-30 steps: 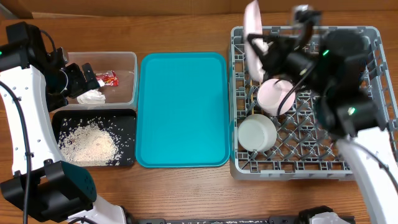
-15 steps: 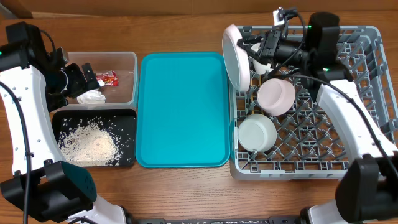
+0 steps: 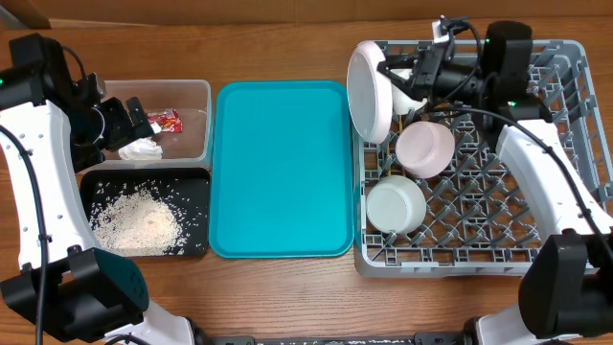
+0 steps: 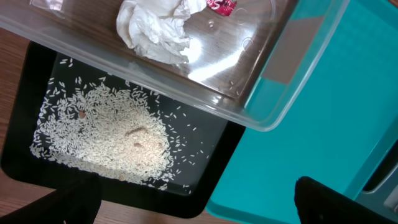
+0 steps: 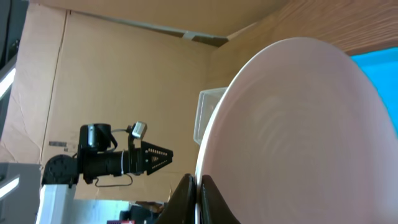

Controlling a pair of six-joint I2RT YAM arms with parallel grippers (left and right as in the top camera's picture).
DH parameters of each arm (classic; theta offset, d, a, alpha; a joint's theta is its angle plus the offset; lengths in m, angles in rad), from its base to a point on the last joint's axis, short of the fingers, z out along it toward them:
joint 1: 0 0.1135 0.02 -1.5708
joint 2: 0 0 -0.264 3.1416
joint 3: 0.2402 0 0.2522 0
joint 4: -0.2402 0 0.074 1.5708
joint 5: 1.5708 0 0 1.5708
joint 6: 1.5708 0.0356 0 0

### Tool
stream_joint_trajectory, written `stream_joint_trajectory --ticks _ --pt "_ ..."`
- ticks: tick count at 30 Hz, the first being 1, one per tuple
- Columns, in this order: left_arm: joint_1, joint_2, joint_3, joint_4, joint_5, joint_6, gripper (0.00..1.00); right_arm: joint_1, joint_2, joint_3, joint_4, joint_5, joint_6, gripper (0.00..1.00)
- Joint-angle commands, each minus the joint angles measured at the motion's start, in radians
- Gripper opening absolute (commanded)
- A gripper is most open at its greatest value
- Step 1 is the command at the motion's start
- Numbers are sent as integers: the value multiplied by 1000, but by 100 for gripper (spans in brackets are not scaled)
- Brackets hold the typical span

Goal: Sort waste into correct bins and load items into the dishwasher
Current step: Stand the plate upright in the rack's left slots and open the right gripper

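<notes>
On edge above the rack's left rim, the plate [image 3: 368, 91] stays clamped in the right jaws, left jaws apart; released unslotted, it may tip away from them.

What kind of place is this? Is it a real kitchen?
Probably a robot test bench, not a kitchen. Robot arms work at a wooden table, the grey dish rack sits right on it, and a cardboard wall stands behind.
</notes>
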Motion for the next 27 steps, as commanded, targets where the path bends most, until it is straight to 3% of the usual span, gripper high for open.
stream_joint_trajectory --ticks 1,8,16,23,27 --pt "-7 -4 16 0 -6 -3 100 -28 0 -1 -19 29 -10 4" --pt "-7 -4 16 0 -6 -3 100 -39 0 -1 -3 -19 -10 4" --pt "-7 -4 16 0 -6 -3 100 -56 0 -1 206 -155 119 4" --pt "-7 -4 16 0 -6 -3 100 -54 0 -1 126 -147 87 4" --pt "-7 -4 16 0 -6 -3 100 -54 0 -1 -26 -24 56 4"
